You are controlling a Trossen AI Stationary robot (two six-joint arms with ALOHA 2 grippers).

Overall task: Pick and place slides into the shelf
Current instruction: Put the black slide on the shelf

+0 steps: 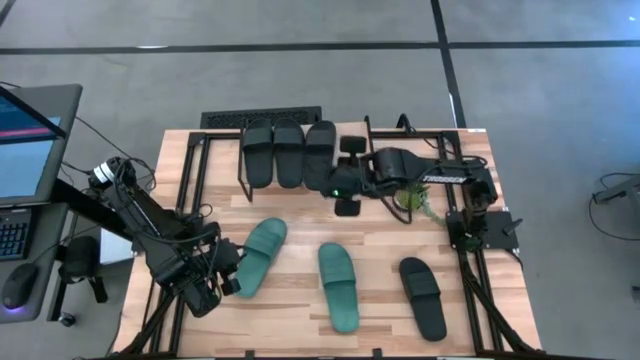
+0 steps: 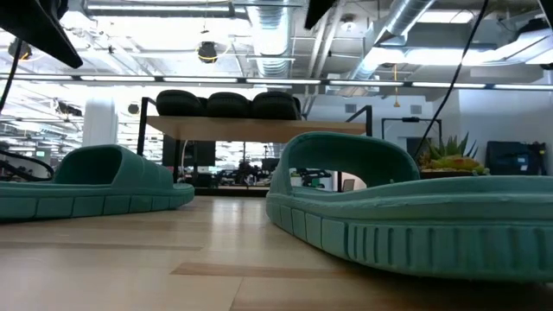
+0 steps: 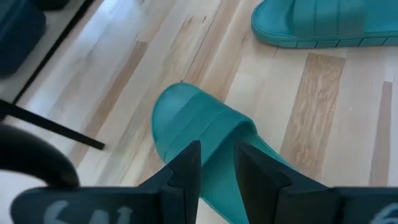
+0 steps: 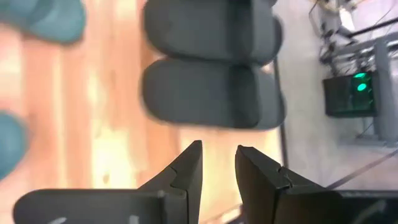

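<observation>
Three black slides [image 1: 288,152] lie side by side on the shelf [image 1: 240,180] at the far middle; they also show in the low view [image 2: 226,104] on its top board [image 2: 251,130]. My right gripper [image 1: 335,185] is beside the shelf's right end, part open and empty [image 4: 219,165]. A teal slide [image 1: 262,255] lies sole down on the table at the near left. My left gripper [image 1: 230,272] is over its near end, fingers close together [image 3: 217,168]. A second teal slide [image 1: 338,285] and a fourth black slide [image 1: 422,297] lie flat on the near part of the table. My left gripper's fingers [image 3: 186,171] stand over the footbed of the teal slide [image 3: 214,134], behind its strap, coming from the table's near left and slanting down. I cannot tell whether they touch it. The slide lies flat on the table.
A small green plant [image 1: 410,200] stands under the right arm. A black ribbed mat [image 1: 260,118] lies behind the shelf. Black frame rails run along both table sides [image 1: 190,170]. A monitor and keyboard [image 1: 25,150] stand off the table's left.
</observation>
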